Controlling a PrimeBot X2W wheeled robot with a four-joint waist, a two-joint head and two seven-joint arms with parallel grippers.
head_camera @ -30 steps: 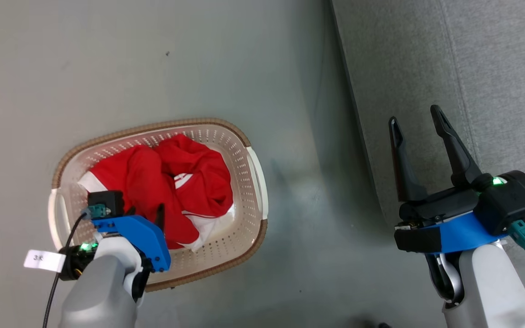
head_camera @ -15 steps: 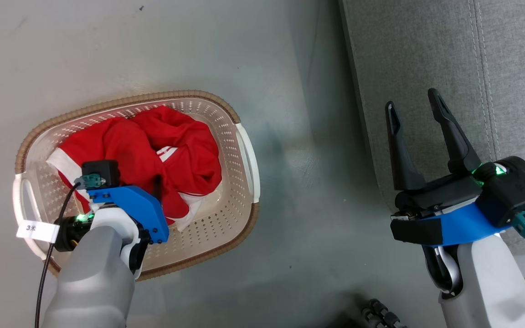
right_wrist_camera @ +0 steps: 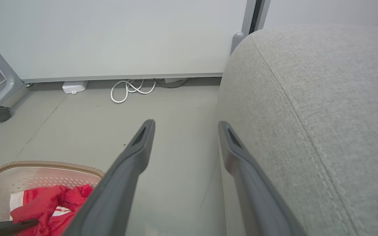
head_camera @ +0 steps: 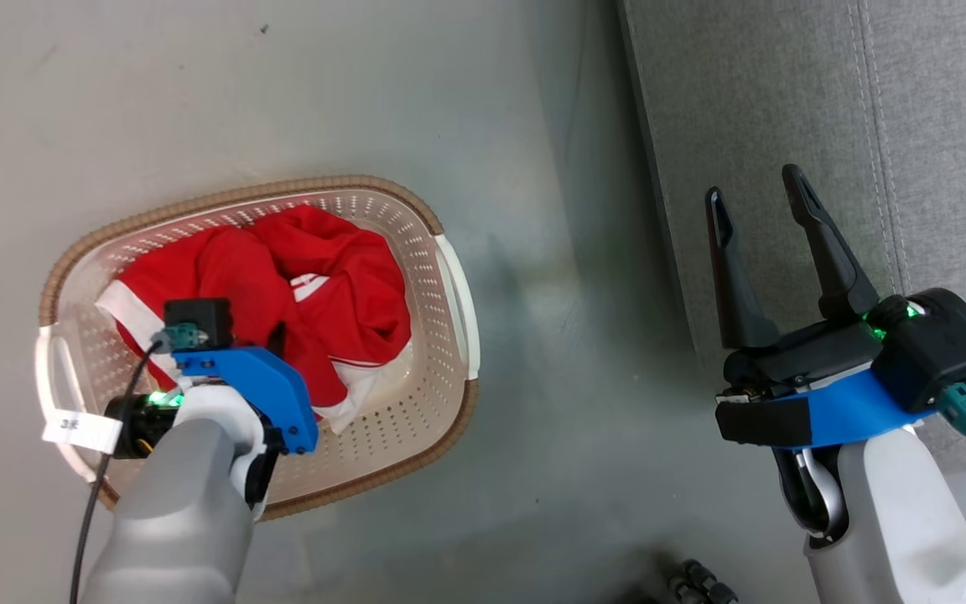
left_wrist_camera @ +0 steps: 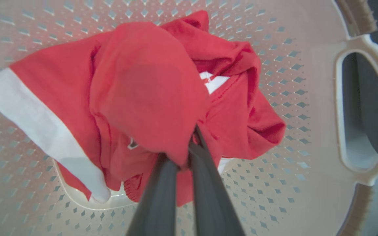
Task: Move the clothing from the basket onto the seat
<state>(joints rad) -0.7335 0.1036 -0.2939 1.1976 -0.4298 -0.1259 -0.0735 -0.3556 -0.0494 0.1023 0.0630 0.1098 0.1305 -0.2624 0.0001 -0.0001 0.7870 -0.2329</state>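
Red clothing (head_camera: 315, 285) in basket (head_camera: 428, 220), left pincer (head_camera: 280, 340) among it, right pincer (head_camera: 753, 186) spread by sofa (head_camera: 785, 84)

Crumpled matt red cloth clothing (head_camera: 349, 285), white-trimmed; a smooth, perforated cream plastic basket (head_camera: 426, 277) with a brown woven-look rim; a seat (head_camera: 768, 109) of coarse grey stitched fabric; a smooth, faintly glossy grey floor (head_camera: 298, 92).

The clothing (head_camera: 349, 281) is red sports wear with white stripes, all crumpled in a soft heap. It lies inside the basket (head_camera: 416, 394), more to the far and left side. The basket is cream white with lots of little holes, a brown rim and side handles, and it stands upright. The seat (head_camera: 751, 101) is a big grey sofa with a stitched seam, off to the right, apart from the basket
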